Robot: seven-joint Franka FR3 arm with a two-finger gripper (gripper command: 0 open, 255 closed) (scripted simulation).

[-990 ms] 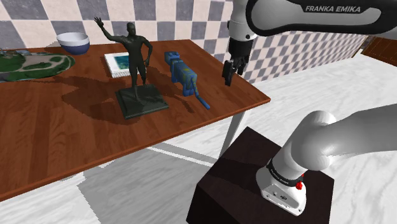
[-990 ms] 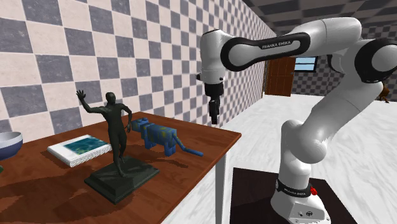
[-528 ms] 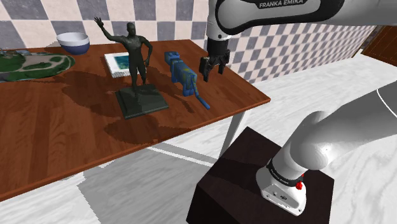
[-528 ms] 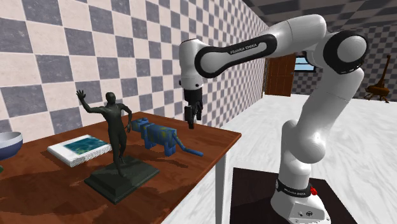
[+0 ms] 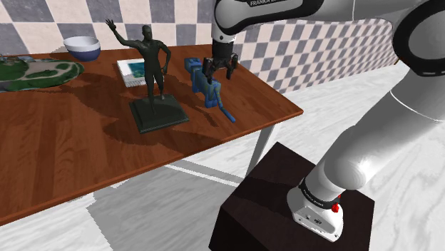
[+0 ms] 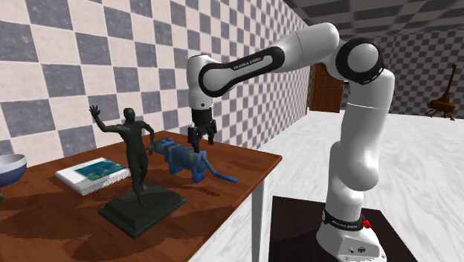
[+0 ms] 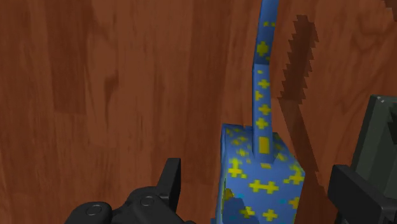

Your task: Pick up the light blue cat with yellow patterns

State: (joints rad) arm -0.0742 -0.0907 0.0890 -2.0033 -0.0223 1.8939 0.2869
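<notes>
The blue cat with yellow cross patterns stands on the brown wooden table, its long tail trailing toward the table's near edge. My black gripper hovers just above its back, open and pointing down. In the second exterior view the gripper hangs over the cat. In the wrist view the cat's rear and tail lie between my spread fingers, which do not touch it; the gripper holds nothing.
A dark figure statue on a square base stands close to the cat on the shoulder view's left. Behind it lies a book; a bowl and a green dish sit farther left. The table corner is near.
The arm swung toward the shoulder view's left, from beyond the table's corner to over the cat, and came lower. The fingers now stand wider apart.
</notes>
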